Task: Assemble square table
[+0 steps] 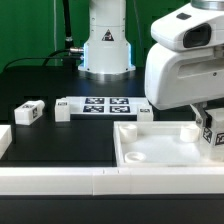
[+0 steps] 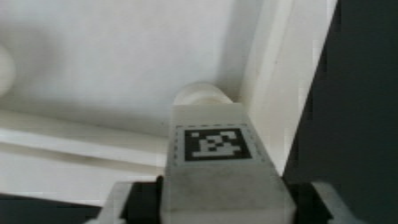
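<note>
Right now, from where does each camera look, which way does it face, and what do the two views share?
Exterior view: off the arm, across the black table from the robot base, facing it; shows the square tabletop, a loose leg, the marker board, and the end effector at the exterior view's right.
Wrist view: on the wrist, looking past the fingers onto the tabletop's inner rim; the fingers and the tagged leg between them show.
Shared: the tagged table leg gripped by the end effector, and the tabletop.

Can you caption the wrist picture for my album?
Gripper holding a tagged white leg beside the square table top's rim.
</note>
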Tool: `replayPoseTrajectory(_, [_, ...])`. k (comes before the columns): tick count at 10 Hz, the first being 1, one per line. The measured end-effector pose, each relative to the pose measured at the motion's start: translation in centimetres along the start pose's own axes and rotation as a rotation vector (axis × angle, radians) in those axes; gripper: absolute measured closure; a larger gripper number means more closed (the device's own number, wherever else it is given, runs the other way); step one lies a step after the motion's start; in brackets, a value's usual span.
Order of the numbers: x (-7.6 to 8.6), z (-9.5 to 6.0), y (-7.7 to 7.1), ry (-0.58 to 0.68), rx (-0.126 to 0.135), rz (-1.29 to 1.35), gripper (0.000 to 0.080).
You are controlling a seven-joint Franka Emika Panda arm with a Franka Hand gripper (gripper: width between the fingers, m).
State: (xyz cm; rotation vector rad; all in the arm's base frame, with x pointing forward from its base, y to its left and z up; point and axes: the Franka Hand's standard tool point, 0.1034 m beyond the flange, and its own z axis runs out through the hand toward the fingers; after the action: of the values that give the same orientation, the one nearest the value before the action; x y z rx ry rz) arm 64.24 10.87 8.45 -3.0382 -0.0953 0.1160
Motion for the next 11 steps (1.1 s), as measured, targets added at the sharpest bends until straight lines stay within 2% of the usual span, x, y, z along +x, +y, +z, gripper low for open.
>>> replayPoseTrajectory(5, [-1.29,0.16,0.07,0.037,0.045,0.595,0.0512])
replayPoseTrajectory(7, [-1.33,0.22,-0.02,0.038,0.046,0.8,0.0512])
replayPoseTrajectory(9, [-1.31,0.21,0.0,0.036,0.052,0.924,0.0512])
replayPoseTrajectory(10, [-1.31,0.23,-0.03,0.035,0.052,0.922,0.0443])
replayPoseTrajectory(11, [-1.32,0.23,-0.06,0.036,0.049,0.853,0.0443])
